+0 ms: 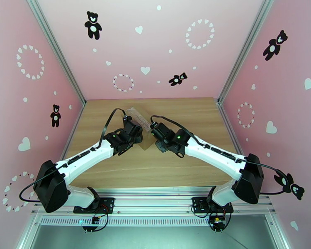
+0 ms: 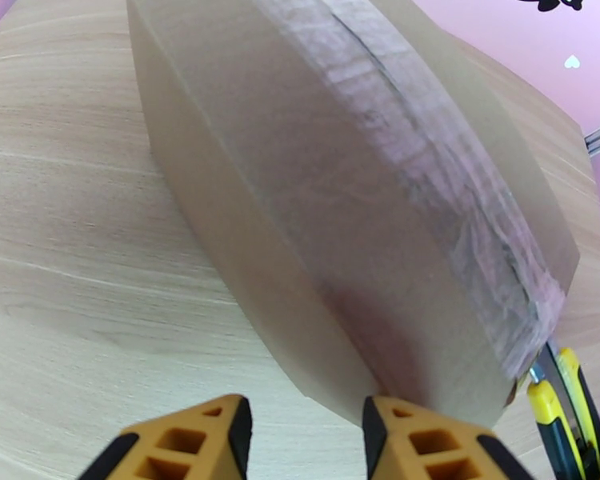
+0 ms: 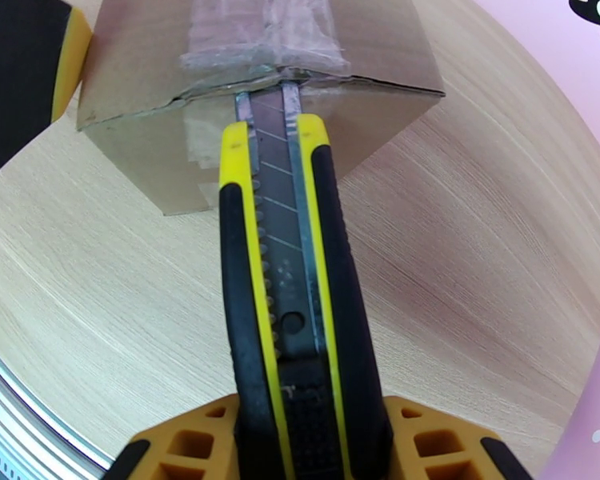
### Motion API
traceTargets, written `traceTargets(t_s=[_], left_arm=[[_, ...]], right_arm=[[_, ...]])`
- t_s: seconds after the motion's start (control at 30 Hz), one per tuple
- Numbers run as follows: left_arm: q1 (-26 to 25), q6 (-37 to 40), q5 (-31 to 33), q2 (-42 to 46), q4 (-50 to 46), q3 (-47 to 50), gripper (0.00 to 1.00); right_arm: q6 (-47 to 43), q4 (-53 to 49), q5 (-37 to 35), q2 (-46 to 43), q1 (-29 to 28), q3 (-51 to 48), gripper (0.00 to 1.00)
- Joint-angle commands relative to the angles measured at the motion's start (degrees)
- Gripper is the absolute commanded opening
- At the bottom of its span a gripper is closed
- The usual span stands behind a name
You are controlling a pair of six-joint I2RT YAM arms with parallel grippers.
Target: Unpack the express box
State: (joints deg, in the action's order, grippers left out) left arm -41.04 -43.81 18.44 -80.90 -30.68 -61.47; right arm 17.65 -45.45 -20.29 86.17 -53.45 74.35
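Top external, box: we see the express box (image 1: 138, 115) near the middle of the table (image 1: 188, 167), between the left pincer (image 1: 132, 131) and the right pincer (image 1: 157, 137). The two wrists hide most of it.
Top external, room: bare wood lies open in front of the box and out to the right, and pink walls (image 1: 52, 79) close the far and side edges.
Left wrist, left pincer (image 2: 304, 406): its fingers stand apart with bare table between them, clamped on nothing. The box's near corner sits just at the tip of the finger on the right of this view.
Left wrist, box: we see its long plain side and the taped top seam.
Right wrist, right pincer (image 3: 312, 426): it is clamped on the yellow-black utility knife (image 3: 284, 258).
Right wrist, blade (image 3: 268, 114): it meets the box's near top edge under the tape (image 3: 260, 26).
Right wrist, edge: a left pincer finger is beside the box's left corner; we cannot tell whether it touches.
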Motion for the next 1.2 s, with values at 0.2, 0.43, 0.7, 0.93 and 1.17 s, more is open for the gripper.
traceTargets(t_s=[0.2,0.43,0.7,0.93,1.17], left_arm=[[-0.52,-0.78,-3.67,-0.42,3.48,-1.11,0.45],[-0.54,-1.60,-4.18,-0.04,4.17,-0.15,0.45],[-0.49,-1.55,-3.77,0.57,3.06,0.37,0.45],[-0.50,-0.65,-2.28,3.02,0.35,1.57,0.45],[-0.49,0.53,-1.23,3.31,-2.20,2.96,0.45]], right_arm=[[-0.09,2.29,2.72,-0.74,-1.90,1.74,0.00],[0.28,1.46,1.95,0.10,-2.88,2.69,0.00],[1.93,-0.29,-0.06,1.48,-3.22,3.84,0.00],[2.87,-1.68,-1.42,1.93,-3.24,4.06,0.00],[3.27,-1.80,-1.88,2.07,-3.24,3.96,0.00]])
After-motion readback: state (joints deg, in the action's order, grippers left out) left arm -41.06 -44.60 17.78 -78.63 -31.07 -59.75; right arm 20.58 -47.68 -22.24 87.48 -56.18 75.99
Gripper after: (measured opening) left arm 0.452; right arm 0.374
